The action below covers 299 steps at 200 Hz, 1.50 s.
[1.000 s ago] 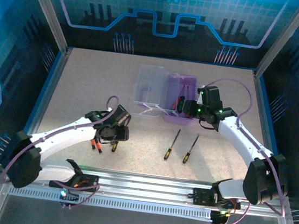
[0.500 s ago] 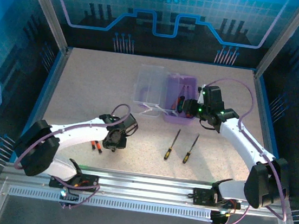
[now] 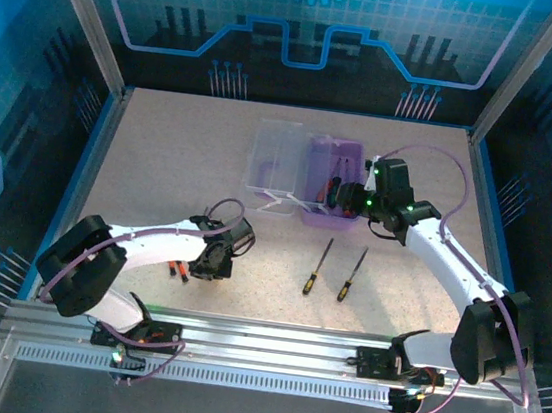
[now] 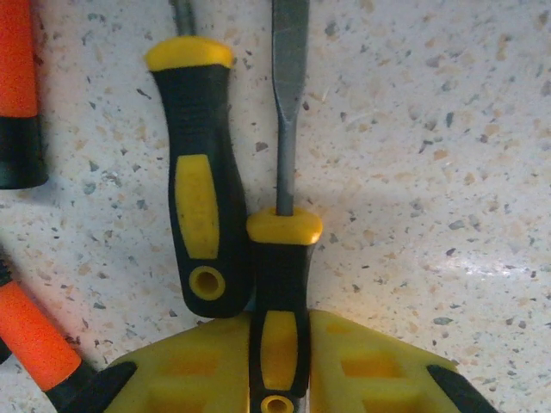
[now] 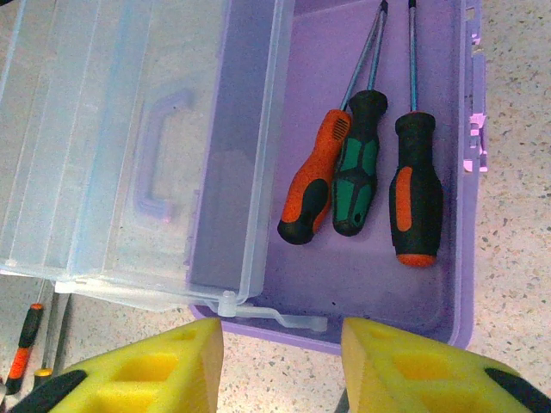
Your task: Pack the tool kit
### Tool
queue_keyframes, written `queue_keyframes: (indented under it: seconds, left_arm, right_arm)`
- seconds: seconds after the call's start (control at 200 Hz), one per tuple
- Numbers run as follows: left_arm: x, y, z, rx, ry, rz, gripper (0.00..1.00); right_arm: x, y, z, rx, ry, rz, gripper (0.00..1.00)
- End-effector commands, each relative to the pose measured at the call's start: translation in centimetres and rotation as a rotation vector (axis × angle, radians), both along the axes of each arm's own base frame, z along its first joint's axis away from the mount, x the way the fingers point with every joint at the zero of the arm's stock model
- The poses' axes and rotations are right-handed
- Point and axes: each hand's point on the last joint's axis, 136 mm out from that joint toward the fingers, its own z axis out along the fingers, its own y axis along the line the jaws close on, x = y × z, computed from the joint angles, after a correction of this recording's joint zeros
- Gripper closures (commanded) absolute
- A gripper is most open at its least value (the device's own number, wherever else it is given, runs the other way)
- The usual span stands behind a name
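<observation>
Your left jaws are closed on the slim yellow-black screwdriver [image 4: 284, 258]. The two yellow pads [image 4: 379, 361] lie against both sides of its handle, and its blade points away from the wrist, flat on the speckled bench [image 4: 430, 129]. Close against it on the left lies a thicker yellow-black screwdriver [image 4: 198, 224]. Farther left are two orange-handled screwdrivers [image 4: 17, 86], which are partly cut off by the edge of the view.

Your right jaws stand open and hold nothing. Their pads [image 5: 422, 370] hang above the near wall of the purple case [image 5: 461, 258]. In the case lie an orange-black screwdriver [image 5: 310, 189], a green-black screwdriver [image 5: 357, 172] and a black screwdriver with orange inlay [image 5: 415, 194], with their tips toward the far wall. The clear lid [image 5: 86, 129] is folded open to the left. Two more screwdrivers [image 3: 317, 267] lie on the bench in front of the case, well apart from both jaws.

Compared with one second ago, your left arm has folded. Its elbow has come nearer to the base, and the wrist has gone down onto the group of screwdrivers. Your right arm has hardly moved.

The left arm now lies low along the near side of the bench, with the wrist turned down. The right arm reaches from its base forward and to the left, toward the case.
</observation>
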Motion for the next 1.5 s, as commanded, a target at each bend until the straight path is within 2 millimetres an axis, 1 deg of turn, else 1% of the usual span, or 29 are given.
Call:
queue_keyframes:
  seconds: [0.0,0.15,0.2,0.285,0.395,0.465,0.585,0.67,0.785,0.86,0.955,1.06,1.115,1.206,1.271,1.386,1.491]
  left_arm:
    - [0.2,-0.8,-0.8,-0.019,0.001,-0.041,0.81]
    - [0.2,-1.5,-1.3,-0.037,0.027,-0.074,0.76]
    - [0.2,-1.9,-1.4,-0.051,0.031,-0.085,0.76]
    - [0.3,-2.5,-1.2,-0.067,0.024,-0.104,0.82]
    - [0.7,-3.1,-0.4,-0.078,-0.006,-0.128,0.89]
    - [1.0,-3.3,0.6,-0.082,-0.030,-0.132,0.94]
    - [1.4,-3.4,2.8,-0.114,-0.096,-0.131,0.96]
    - [1.6,-3.6,5.0,-0.163,-0.155,-0.129,0.97]
    - [1.7,-3.9,8.1,-0.246,-0.245,-0.138,0.99]
    - [1.6,-4.5,10.3,-0.328,-0.305,-0.169,0.99]
    - [1.5,-5.3,12.7,-0.433,-0.390,-0.222,1.00]
    - [1.5,-6.2,14.7,-0.522,-0.476,-0.277,1.00]
    - [1.5,-7.1,15.6,-0.575,-0.507,-0.316,1.00]
    - [1.6,-8.0,16.1,-0.616,-0.531,-0.344,1.00]
    - [1.6,-8.6,16.2,-0.634,-0.535,-0.363,1.00]
    - [1.8,-8.9,16.0,-0.619,-0.533,-0.362,1.00]
    - [2.0,-9.1,15.8,-0.614,-0.525,-0.362,1.00]
  right_arm:
    - [-0.3,0.0,0.4,0.012,-0.014,0.002,0.58]
    - [-0.4,0.0,0.6,0.014,-0.017,0.000,0.58]
    - [-0.4,-0.1,0.7,0.012,-0.020,-0.001,0.58]
    - [-0.4,-0.1,0.9,0.011,-0.023,-0.004,0.58]
    - [-0.5,-0.2,1.2,0.010,-0.027,-0.002,0.58]
    - [-0.5,-0.1,1.4,0.012,-0.029,0.001,0.58]
    - [-0.7,0.1,1.7,0.027,-0.036,0.017,0.57]
    - [-0.9,0.5,2.0,0.046,-0.041,0.035,0.56]
    - [-1.2,1.5,2.8,0.099,-0.054,0.079,0.54]
    - [-1.5,2.8,3.5,0.158,-0.055,0.124,0.53]
    - [-2.0,5.1,4.6,0.262,-0.059,0.204,0.51]
    - [-3.3,9.0,6.3,0.385,-0.067,0.328,0.49]
    - [-4.0,10.8,7.0,0.434,-0.070,0.381,0.48]
    - [-5.0,13.8,7.8,0.499,-0.074,0.470,0.46]
    - [-5.6,15.5,8.5,0.534,-0.077,0.533,0.44]
    - [-5.9,17.0,8.8,0.556,-0.075,0.567,0.42]
    - [-5.8,18.2,7.8,0.543,-0.044,0.568,0.42]
